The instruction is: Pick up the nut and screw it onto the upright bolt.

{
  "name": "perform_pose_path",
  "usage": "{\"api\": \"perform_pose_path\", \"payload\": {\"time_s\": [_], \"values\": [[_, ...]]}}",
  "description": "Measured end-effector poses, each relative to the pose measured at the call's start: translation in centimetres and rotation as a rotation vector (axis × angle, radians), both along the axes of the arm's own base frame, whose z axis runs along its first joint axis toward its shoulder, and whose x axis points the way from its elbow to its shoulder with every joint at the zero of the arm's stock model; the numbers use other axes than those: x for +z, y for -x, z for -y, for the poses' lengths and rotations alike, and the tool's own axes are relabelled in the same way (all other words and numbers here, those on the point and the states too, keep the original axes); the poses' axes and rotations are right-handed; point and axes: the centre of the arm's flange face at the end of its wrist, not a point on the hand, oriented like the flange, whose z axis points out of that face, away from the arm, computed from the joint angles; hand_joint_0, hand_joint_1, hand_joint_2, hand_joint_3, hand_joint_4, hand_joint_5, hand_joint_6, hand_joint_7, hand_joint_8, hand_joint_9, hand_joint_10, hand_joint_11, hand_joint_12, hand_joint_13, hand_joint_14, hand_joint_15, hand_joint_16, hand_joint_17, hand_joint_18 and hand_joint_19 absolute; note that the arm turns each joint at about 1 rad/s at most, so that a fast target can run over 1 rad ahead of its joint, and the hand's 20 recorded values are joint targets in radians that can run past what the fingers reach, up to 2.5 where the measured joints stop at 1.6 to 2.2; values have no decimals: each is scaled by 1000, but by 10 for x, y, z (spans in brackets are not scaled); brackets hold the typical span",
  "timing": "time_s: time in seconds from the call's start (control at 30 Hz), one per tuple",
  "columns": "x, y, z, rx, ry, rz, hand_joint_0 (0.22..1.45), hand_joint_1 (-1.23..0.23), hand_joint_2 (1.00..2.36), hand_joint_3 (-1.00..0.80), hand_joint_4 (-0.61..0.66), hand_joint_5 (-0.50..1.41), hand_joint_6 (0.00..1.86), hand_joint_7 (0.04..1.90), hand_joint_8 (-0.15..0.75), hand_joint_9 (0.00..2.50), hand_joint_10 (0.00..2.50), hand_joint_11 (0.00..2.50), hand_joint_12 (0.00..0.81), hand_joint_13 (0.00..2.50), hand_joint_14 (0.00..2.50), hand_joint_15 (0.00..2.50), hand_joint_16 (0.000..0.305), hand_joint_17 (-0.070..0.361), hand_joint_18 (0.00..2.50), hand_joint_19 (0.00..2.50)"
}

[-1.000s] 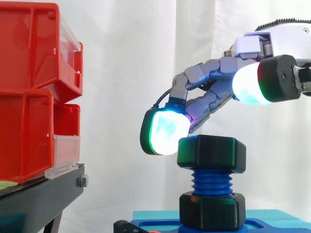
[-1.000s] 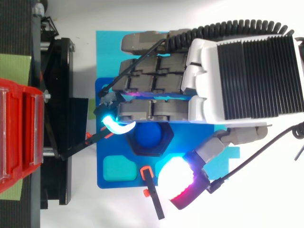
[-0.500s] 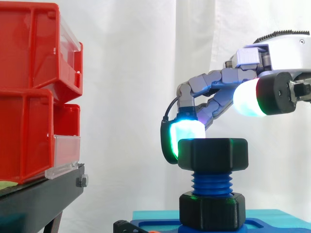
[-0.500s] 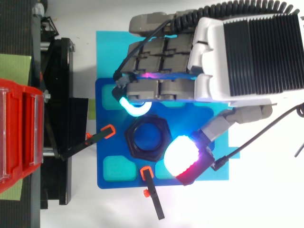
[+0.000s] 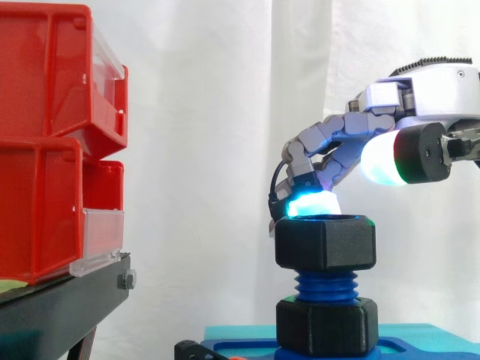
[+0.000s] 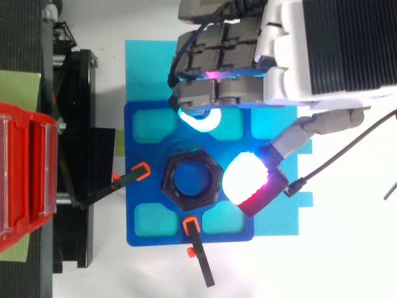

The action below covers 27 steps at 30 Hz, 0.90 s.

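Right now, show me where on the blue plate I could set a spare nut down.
Free: lower-left pocket, between the two orange clamps; upper-left pocket, between the left edge of the plate and the hand. Crowded: around the nut, hand close on two sides.

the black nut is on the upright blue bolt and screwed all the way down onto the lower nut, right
Not all the way down. The black nut is on the upright blue bolt, but the side view shows bare blue thread between it and the lower nut.
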Motion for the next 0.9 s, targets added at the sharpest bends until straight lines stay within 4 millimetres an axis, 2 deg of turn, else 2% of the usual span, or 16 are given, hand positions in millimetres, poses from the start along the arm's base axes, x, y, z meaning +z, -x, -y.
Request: {"api": "perform_pose_path", "payload": {"time_s": [0.23, 0.33, 0.5, 0.9], "values": [[10, -3, 2, 6, 1, 22, 511, -214, 1000, -500, 192, -108, 503, 839, 229, 724, 0, 0, 239, 711, 0, 0, 29, 66, 443, 68], [11, -4, 0, 10, 1, 31, 509, -211, 1000, -500, 175, -112, 502, 770, 225, 719, 0, 0, 239, 704, 0, 0, 30, 67, 436, 68], [13, -8, -9, 18, -5, 54, 508, -209, 1000, -500, 169, -117, 502, 718, 220, 715, 0, 0, 242, 695, 0, 0, 30, 68, 434, 69], [11, -14, -37, 36, -40, 55, 506, -205, 1000, -500, 169, -117, 502, 733, 220, 706, 0, 0, 244, 690, 0, 0, 31, 69, 423, 61]]}}
